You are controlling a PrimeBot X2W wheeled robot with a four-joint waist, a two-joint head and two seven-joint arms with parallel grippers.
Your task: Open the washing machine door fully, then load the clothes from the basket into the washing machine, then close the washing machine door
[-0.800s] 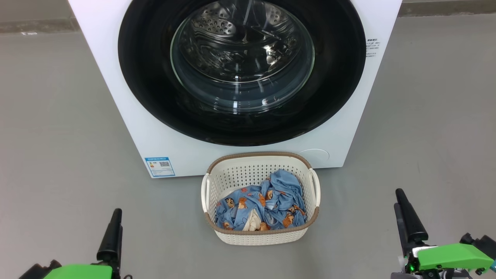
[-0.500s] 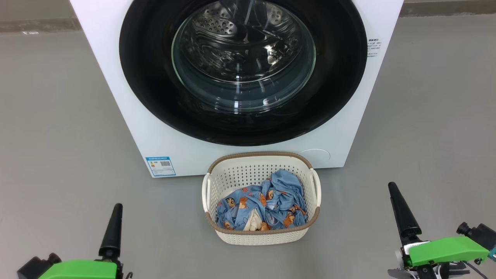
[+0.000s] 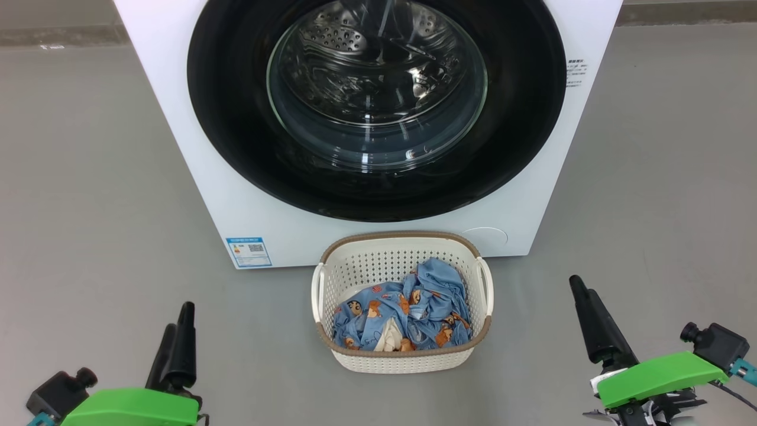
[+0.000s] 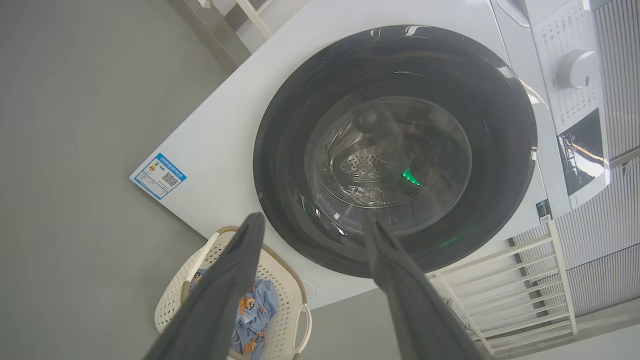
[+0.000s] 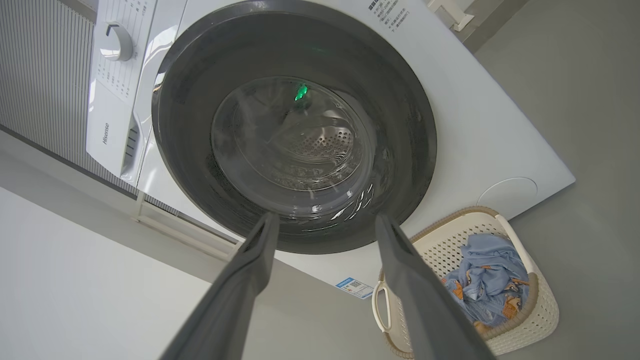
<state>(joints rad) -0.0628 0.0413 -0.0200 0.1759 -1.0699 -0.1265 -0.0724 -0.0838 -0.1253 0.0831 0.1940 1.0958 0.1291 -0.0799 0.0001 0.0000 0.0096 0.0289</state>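
The basket lies lengthwise left-to-right before the shut washing machine door (all jaws apart).

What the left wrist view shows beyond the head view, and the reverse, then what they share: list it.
Left wrist view: the control dial, the dark display panel and a white slatted frame beside the washing machine. Head view: the right gripper, open. Both: the shut washing machine door, the basket holding the clothes, the blue label sticker, the open left gripper.
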